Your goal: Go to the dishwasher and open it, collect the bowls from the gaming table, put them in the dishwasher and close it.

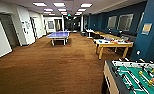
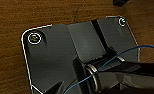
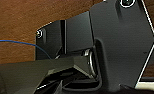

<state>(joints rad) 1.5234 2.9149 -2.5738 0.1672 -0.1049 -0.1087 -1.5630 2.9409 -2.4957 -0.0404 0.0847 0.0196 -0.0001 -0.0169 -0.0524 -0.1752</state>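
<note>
The gaming table (image 1: 113, 44), long with a white top, a yellowish edge and yellowish legs, stands at the right of the room against the dark blue wall. Small coloured things lie on its top, among them a blue one (image 1: 100, 41) near its near end and an orange one (image 1: 114, 42) further along. They are too small to tell apart as bowls. The dishwasher is out of view. Both wrist views look down past the robot's dark plate onto brown carpet (image 2: 15, 17).
A table-football table (image 1: 133, 77) with a green field fills the near right corner. A blue table-tennis table (image 1: 58, 35) stands mid-room further back. Brown carpet (image 1: 50, 65) stretches ahead. White walls and doors line the left side.
</note>
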